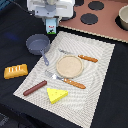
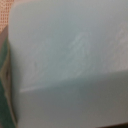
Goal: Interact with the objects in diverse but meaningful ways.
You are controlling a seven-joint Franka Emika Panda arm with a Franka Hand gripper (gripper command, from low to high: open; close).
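My gripper [image 1: 51, 21] hangs at the far edge of the woven mat, right over the white milk carton [image 1: 51, 27], and appears shut on it. The carton's pale side [image 2: 70, 60] fills the whole wrist view, so the fingers are hidden there. The small grey long-handled saucepan [image 1: 37, 44] sits just to the exterior view's left of the carton. The orange-brown bread loaf [image 1: 16, 71] lies on the black cloth. The reddish-brown sausage [image 1: 34, 88] and the yellow cheese wedge [image 1: 57, 95] lie at the mat's near edge.
A round wooden plate [image 1: 68, 66] sits mid-mat [image 1: 97, 85], with an orange-handled knife [image 1: 82, 58] behind it and a fork [image 1: 69, 81] in front. A toy stove top [image 1: 100, 22] with a larger pot [image 1: 123, 17] stands at the back right.
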